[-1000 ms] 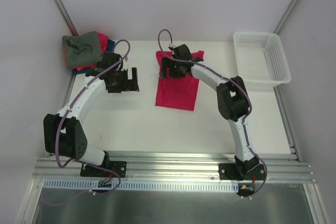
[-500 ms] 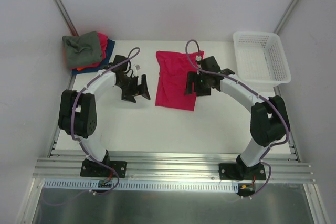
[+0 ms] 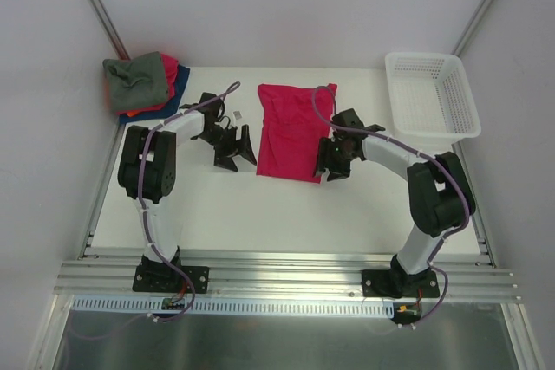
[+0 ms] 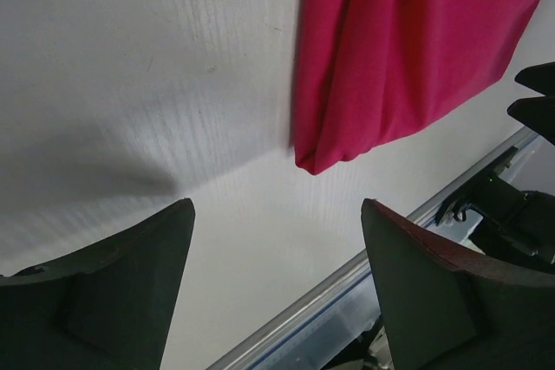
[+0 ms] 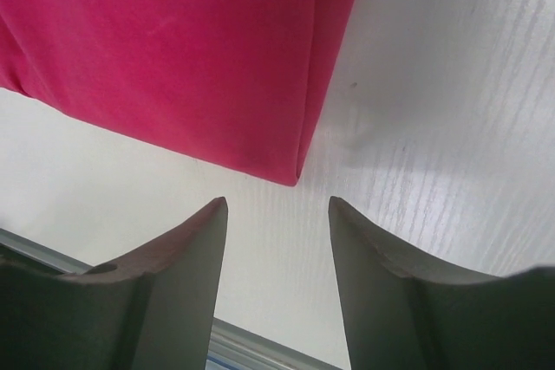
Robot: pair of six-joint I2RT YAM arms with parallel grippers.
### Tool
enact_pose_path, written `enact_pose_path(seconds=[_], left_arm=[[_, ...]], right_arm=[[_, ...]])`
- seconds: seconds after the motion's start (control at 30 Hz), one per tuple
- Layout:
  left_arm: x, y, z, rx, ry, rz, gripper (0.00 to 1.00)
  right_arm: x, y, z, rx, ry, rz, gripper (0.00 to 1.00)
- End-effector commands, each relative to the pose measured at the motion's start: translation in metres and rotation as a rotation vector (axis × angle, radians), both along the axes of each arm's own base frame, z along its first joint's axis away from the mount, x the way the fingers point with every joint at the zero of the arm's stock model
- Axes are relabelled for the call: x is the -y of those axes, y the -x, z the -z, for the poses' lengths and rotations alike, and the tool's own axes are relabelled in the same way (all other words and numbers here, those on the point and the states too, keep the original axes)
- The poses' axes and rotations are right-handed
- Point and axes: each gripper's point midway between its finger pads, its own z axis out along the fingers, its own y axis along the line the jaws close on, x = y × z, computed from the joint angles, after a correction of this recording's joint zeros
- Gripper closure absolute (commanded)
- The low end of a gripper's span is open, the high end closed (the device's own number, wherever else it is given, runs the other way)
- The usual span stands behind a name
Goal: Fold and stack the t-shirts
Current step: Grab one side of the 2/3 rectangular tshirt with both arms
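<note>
Red t-shirt (image 3: 293, 132) is lying folded at the table (image 3: 260, 205) centre, bare surface flanking both long edges. Left gripper (image 3: 236, 155) and right gripper (image 3: 332, 162) are hovering beside its near corners, jaws apart, gripping nothing.

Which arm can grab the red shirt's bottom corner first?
Probably the right. Its open jaws sit right at a near corner of the red shirt, lined up with it. The left jaws face their corner from farther off.

No legible text, labels or numbers.
</note>
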Motion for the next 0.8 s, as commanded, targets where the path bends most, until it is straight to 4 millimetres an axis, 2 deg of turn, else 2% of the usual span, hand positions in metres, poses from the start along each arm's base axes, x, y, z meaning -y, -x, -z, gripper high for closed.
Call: enact_pose_path(seconds=[0.0,0.23,0.37,0.53,0.77], left_arm=[[0.017,-0.002,-0.009,-0.023,0.076,0.012,0.23],[0.024,-0.002,-0.004,-0.048,0.096,0.011,0.24],[0.031,0.0,0.001,-0.058,0.106,0.026,0.28],[0.035,-0.002,0.005,-0.057,0.106,0.033,0.35],[0.044,-0.003,0.009,-0.066,0.123,0.046,0.44]], right_arm=[[-0.007,-0.006,0.001,-0.008,-0.04,0.014,0.46],[-0.01,-0.01,0.017,-0.031,-0.033,0.002,0.48],[-0.012,-0.011,0.026,-0.038,-0.035,-0.002,0.52],[-0.016,-0.014,0.026,-0.017,-0.056,-0.019,0.63],[-0.018,-0.019,0.024,-0.004,-0.065,-0.02,0.69]])
